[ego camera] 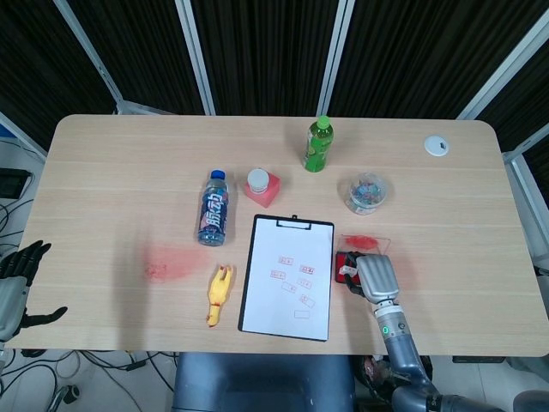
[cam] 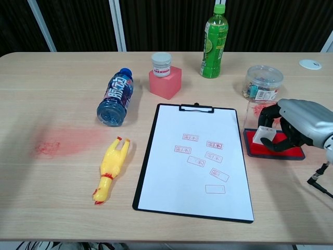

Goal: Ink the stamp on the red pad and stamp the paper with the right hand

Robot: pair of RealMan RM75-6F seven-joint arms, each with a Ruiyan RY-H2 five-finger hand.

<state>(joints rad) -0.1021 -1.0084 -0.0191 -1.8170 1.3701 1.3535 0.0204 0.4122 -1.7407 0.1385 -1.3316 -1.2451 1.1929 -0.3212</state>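
My right hand grips a small white stamp and holds it down on the red ink pad, just right of the clipboard. The clipboard's white paper carries several red stamp marks in its middle. My left hand hangs off the table's left edge in the head view, fingers apart and holding nothing.
A yellow rubber chicken lies left of the clipboard beside a red smear. A blue bottle lies on its side. A pink block with a white jar, a green bottle and a clear tub stand behind.
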